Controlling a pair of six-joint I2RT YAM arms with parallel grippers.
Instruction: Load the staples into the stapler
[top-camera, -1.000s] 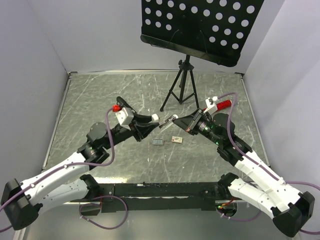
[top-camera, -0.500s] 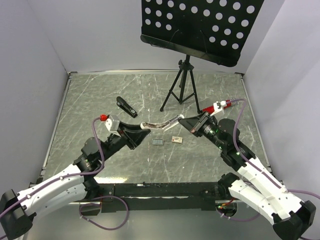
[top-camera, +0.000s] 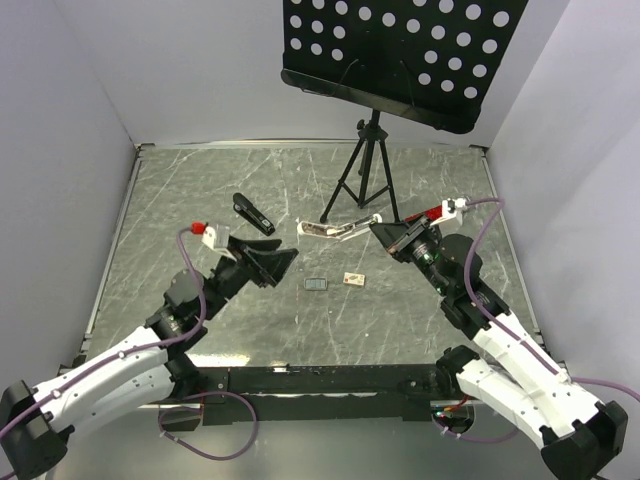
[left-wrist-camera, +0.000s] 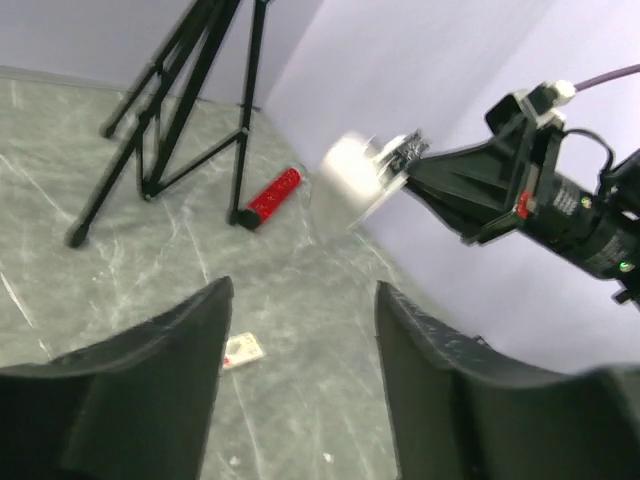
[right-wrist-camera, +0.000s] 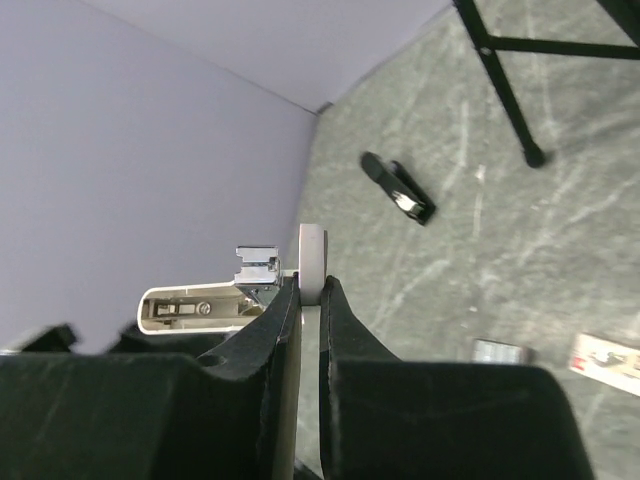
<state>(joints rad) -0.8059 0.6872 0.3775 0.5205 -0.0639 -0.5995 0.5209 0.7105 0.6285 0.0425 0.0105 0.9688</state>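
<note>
Backed off, my left fingers (top-camera: 278, 264) gape empty.
Right fingers (top-camera: 378, 229) pinch the stapler (top-camera: 330, 229); hold it level, staples (top-camera: 316, 284) at six o'clock.

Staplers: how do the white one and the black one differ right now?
The white stapler is clamped in the right gripper, off the table; the black stapler lies on the table, untouched. The white stapler is swung open, metal channel exposed; the black stapler is closed.

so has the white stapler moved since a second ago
Yes. The white stapler has shifted toward the far side, up beside the near foot of the tripod and farther from the staples, held in the right gripper.
</note>
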